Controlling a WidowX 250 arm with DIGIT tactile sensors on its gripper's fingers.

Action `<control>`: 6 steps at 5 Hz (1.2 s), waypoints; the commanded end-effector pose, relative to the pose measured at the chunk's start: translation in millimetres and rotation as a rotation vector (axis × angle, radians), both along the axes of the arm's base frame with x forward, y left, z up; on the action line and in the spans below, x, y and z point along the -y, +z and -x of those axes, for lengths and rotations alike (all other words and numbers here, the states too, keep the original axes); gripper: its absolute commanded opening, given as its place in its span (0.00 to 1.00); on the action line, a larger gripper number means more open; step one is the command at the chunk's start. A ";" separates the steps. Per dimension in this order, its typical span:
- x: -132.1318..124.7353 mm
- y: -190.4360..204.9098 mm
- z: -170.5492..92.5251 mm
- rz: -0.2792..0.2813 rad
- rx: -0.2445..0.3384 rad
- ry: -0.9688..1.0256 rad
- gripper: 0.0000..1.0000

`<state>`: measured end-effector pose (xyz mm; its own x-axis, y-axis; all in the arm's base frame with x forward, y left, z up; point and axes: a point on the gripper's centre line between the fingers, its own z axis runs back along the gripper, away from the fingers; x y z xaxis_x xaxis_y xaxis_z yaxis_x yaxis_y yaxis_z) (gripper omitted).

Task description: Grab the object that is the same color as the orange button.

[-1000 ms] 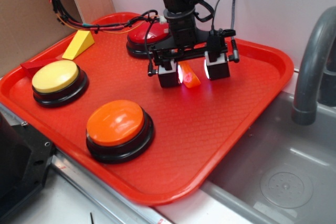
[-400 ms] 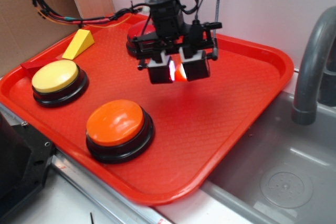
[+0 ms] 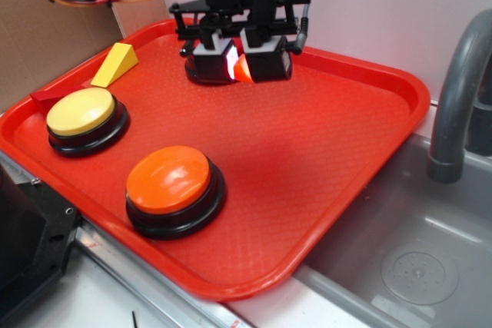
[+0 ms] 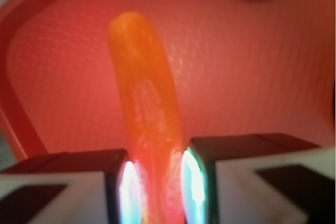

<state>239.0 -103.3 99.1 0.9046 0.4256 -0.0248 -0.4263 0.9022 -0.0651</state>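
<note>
My gripper (image 3: pixel 240 68) is shut on the small glossy orange curved piece (image 3: pixel 244 71) and holds it in the air above the back of the red tray (image 3: pixel 330 159). In the wrist view the orange piece (image 4: pixel 149 114) runs up from between my two lit pads (image 4: pixel 128 190), with the tray floor far below. The orange button (image 3: pixel 171 180), a large orange dome on a black base, sits at the tray's front left, well apart from my gripper.
A yellow-domed button (image 3: pixel 83 113) sits at the tray's left. A yellow wedge (image 3: pixel 117 64) lies behind it. The red-domed button (image 3: pixel 204 73) is mostly hidden behind my gripper. A grey sink (image 3: pixel 415 266) and faucet (image 3: pixel 457 90) are at the right.
My gripper closed on the orange piece, lifted it off the tray and moved up and back to the left, over the red button.
</note>
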 end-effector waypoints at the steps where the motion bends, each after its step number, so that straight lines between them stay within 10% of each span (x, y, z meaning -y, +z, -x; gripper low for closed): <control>1: -52.7 49.9 2.7 -0.102 0.220 -0.162 0.00; 3: -121.8 52.4 6.0 -0.097 0.233 -0.092 0.00; 6: -116.2 59.8 17.9 -0.105 0.185 -0.152 0.00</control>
<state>215.8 7.8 144.5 0.9471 0.2916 0.1342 -0.2909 0.9564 -0.0252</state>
